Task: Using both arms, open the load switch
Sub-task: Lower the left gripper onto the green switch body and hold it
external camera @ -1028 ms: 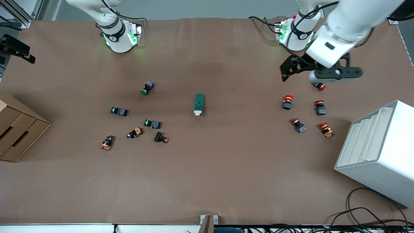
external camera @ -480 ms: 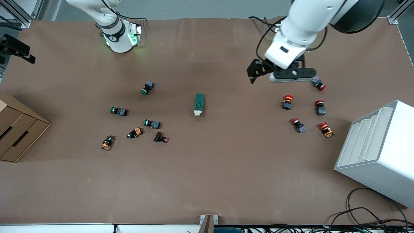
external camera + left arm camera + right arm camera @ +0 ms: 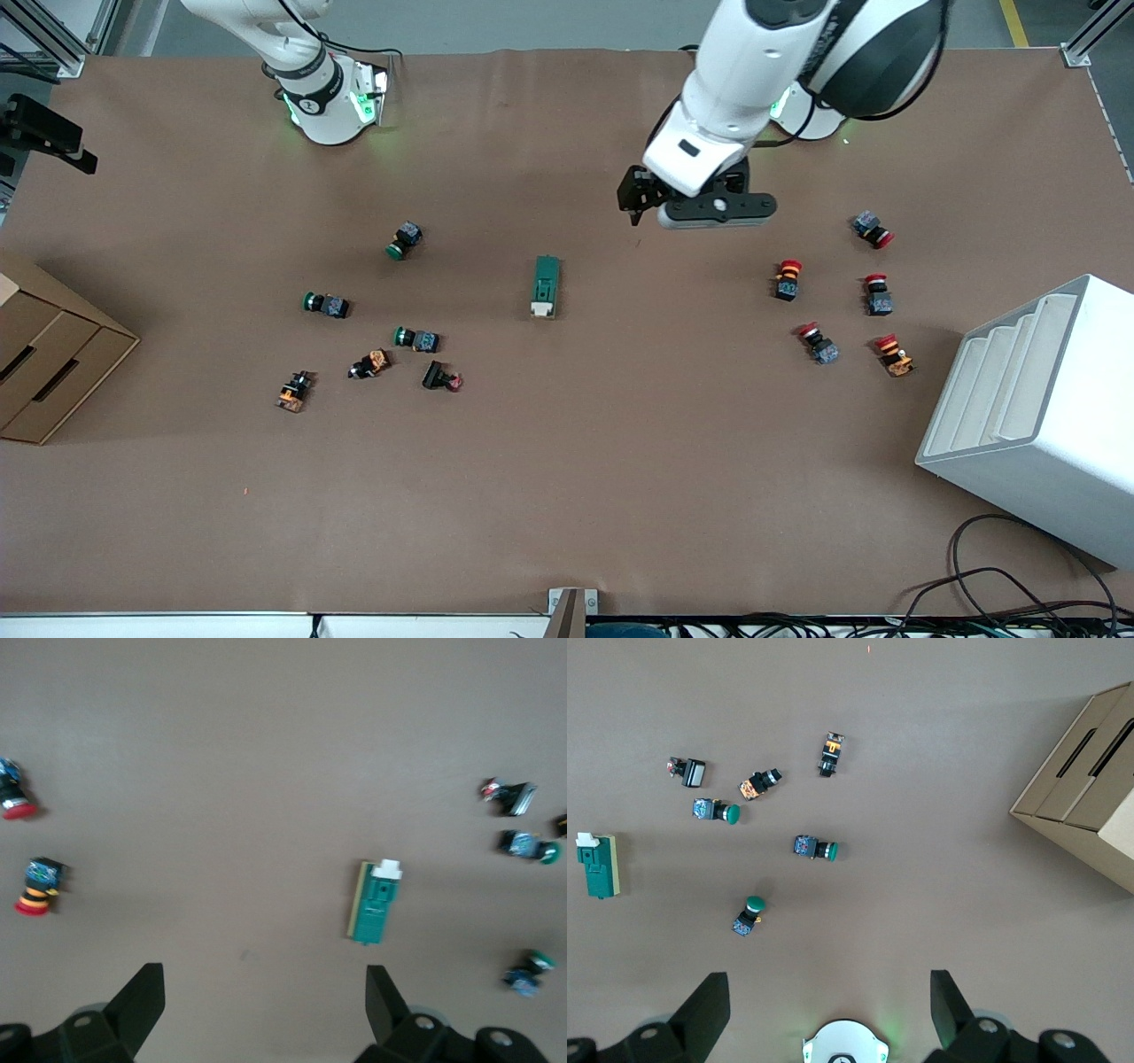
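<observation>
Two open grippers: left gripper (image 3: pixel 263 1010) over bare table (image 3: pixel 567 461) near load switch (image 3: pixel 546 286); right gripper (image 3: pixel 829 1008) waiting high

A brown table (image 3: pixel 567 496) carries the load switch (image 3: pixel 546 286) at its middle. Green-capped push-buttons (image 3: pixel 324 305) lie scattered toward the right arm's end beside a cardboard box (image 3: pixel 44 354); red-capped push-buttons (image 3: pixel 787 279) and a white rack (image 3: pixel 1036 416) sit toward the left arm's end.
</observation>
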`<state>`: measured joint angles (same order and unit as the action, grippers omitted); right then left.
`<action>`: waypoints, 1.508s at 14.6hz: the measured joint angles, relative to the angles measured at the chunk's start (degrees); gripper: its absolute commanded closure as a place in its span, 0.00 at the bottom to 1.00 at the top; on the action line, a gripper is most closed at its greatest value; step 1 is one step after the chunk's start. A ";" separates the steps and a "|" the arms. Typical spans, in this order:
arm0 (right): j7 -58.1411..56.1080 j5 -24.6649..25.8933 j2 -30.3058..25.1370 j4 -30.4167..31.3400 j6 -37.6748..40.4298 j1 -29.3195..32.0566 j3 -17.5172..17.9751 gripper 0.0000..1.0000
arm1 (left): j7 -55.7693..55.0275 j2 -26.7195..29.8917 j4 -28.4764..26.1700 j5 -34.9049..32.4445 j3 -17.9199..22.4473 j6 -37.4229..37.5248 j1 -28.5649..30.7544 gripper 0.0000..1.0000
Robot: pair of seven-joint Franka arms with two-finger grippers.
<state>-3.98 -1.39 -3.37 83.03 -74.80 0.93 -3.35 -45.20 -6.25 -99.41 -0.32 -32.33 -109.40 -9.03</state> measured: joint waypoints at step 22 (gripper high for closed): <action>0.00 0.00 0.00 0.00 0.06 0.00 -0.07 0.00 | -73.44 -23.42 -13.08 -52.30 -0.26 -14.14 -31.95 0.00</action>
<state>-3.98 -1.39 -3.37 83.03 -74.75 0.93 -3.42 -118.64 -29.67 -112.49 -52.62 -32.59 -123.54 -40.98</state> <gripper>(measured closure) 0.000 0.000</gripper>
